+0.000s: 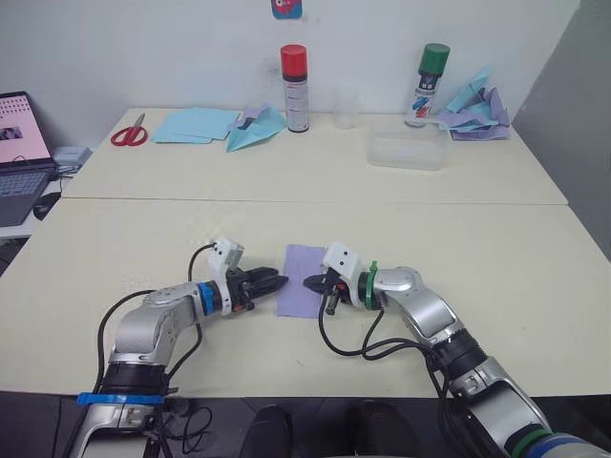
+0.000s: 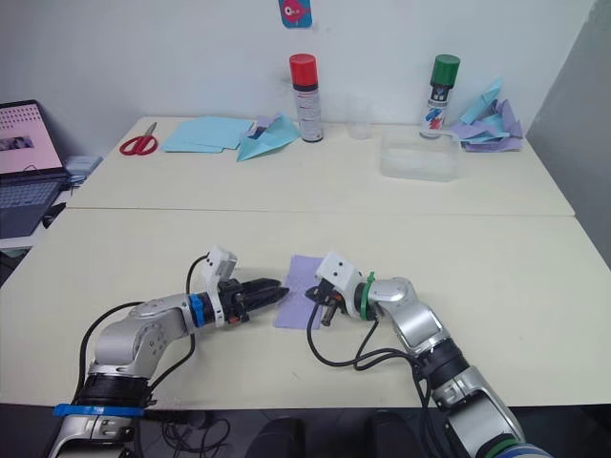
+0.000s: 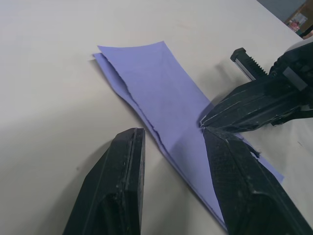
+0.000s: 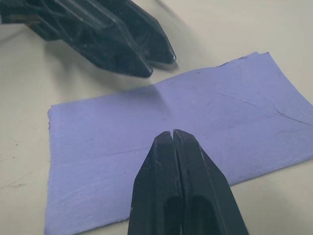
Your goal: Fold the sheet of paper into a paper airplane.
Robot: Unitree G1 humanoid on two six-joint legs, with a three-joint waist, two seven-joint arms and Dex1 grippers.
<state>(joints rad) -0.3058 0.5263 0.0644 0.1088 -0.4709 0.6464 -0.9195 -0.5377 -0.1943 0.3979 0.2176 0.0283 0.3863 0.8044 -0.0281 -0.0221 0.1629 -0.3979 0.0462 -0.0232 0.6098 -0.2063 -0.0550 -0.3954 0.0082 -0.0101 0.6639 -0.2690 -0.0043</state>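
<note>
The sheet of paper (image 1: 301,265) is pale lavender and lies flat on the near table, folded in half into a long strip with its two layers slightly offset (image 3: 146,93). My left gripper (image 1: 277,282) is open at the strip's left edge, one finger (image 3: 244,186) over the paper and the other (image 3: 122,181) on bare table. From the right, my right gripper (image 4: 172,134) is shut, with its tip resting on the paper and nothing between its fingers. The two grippers' tips almost touch. The paper airplane is on the far table.
On the far table stand a red-capped spray can (image 1: 294,88), a green-capped can (image 1: 427,84), a clear cup (image 1: 345,107) and a clear plastic box (image 1: 409,151). Light blue sheets (image 1: 196,124), a light blue paper plane (image 1: 256,129), red scissors (image 1: 129,132) and a crumpled paper heap (image 1: 477,110) lie there too. A laptop (image 1: 19,153) sits far left.
</note>
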